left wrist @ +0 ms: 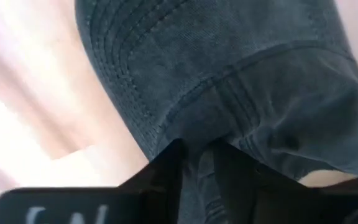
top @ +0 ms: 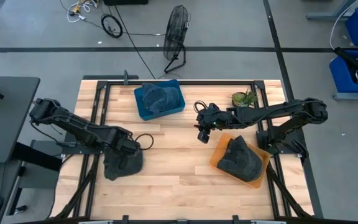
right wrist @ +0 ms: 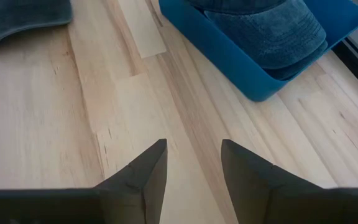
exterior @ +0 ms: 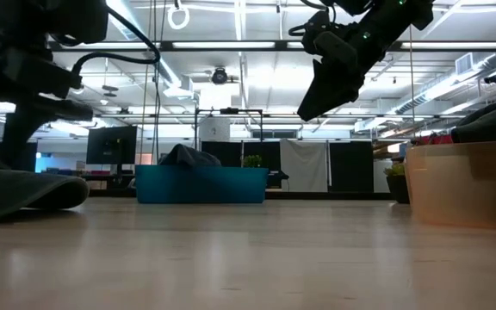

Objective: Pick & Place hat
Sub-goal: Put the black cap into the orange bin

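Note:
A dark grey cap point(top: 123, 165) lies on the wooden table near its left front and shows low at the left of the low view point(exterior: 24, 191). My left gripper point(top: 131, 148) stands over it, shut on its cloth point(left wrist: 229, 68). A blue bin point(top: 159, 99) at the far middle holds a blue-grey cap point(right wrist: 272, 31). An orange tray point(top: 219, 155) at the right front holds another dark cap point(top: 241, 158). My right gripper point(right wrist: 194, 162) is open and empty, raised over the table's middle point(top: 202, 134), between bin and tray. My left gripper pinches a fold of the cap's cloth point(left wrist: 199, 165) between its two fingers, at the base of the crown just behind the stitched brim point(left wrist: 123, 56). The fingers come from above, pointing down. The cap rests on the table point(exterior: 50, 194).
A small green plant point(top: 244, 98) stands at the far right of the table. A black frame point(top: 98, 93) runs along the table's edges. A fan point(top: 176, 31) stands on the floor beyond the far edge. Bare wood point(top: 173, 168) lies between the cap and the tray.

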`<move>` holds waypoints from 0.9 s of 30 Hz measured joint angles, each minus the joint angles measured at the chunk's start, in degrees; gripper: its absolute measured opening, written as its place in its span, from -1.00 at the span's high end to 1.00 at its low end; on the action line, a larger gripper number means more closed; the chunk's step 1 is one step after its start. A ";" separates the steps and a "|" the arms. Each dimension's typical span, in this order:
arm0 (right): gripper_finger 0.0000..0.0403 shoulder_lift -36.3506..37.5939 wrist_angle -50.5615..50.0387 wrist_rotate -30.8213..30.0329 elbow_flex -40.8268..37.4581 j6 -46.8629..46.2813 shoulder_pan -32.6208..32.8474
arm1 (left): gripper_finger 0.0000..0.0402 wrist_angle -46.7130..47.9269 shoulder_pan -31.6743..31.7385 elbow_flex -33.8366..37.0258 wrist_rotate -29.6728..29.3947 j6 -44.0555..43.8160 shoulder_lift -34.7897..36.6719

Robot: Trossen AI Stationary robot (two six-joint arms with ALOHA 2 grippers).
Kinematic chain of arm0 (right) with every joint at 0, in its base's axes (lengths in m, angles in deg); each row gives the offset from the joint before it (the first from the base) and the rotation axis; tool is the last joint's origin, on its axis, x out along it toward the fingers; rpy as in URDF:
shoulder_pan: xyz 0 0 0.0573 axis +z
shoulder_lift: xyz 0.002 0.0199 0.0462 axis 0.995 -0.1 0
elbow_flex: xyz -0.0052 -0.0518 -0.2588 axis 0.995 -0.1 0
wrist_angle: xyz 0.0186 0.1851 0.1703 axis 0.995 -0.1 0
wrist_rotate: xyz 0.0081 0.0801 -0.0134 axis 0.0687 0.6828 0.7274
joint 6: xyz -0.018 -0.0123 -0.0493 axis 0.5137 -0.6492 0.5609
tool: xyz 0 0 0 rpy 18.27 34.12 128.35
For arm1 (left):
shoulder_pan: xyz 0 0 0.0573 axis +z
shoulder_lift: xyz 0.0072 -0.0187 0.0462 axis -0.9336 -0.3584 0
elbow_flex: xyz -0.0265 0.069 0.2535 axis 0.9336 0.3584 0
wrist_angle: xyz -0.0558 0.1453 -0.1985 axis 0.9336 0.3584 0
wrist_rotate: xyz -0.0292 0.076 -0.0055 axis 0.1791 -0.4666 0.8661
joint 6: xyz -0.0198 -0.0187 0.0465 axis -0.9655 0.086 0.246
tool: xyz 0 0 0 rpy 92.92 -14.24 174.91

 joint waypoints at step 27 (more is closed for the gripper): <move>0.43 0.00 19.79 -3.43 0.02 4.16 5.19 | 0.96 -33.13 15.12 -14.08 -17.22 -4.74 -0.04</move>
